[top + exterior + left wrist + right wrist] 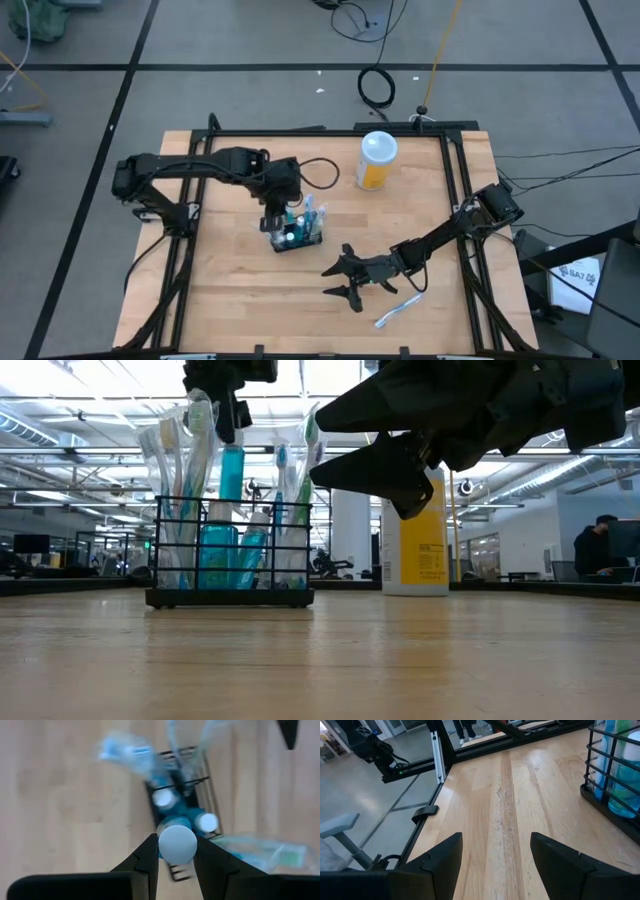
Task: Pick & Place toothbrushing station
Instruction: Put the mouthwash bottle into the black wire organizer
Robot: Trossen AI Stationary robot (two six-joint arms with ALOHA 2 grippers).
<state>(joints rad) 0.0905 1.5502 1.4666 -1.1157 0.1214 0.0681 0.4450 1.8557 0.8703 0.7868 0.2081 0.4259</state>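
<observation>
Black wire basket (pixel 297 238) mid-table, toothbrushes (pixel 172 460) upright inside; teal tube (pixel 231 470) raised above; one toothbrush (pixel 397 311) flat

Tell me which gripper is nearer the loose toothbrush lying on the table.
Right. The right gripper hangs open just beside the loose toothbrush; the left gripper is farther off, over the basket, shut on a teal tube.

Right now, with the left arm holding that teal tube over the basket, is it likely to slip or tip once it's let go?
The teal tube, pinched by its white cap by the left end effector, looks smooth and round, so it may twist or slide. Probably light. Released into the wire basket, it would likely lean on the toothbrushes rather than fall.
</observation>
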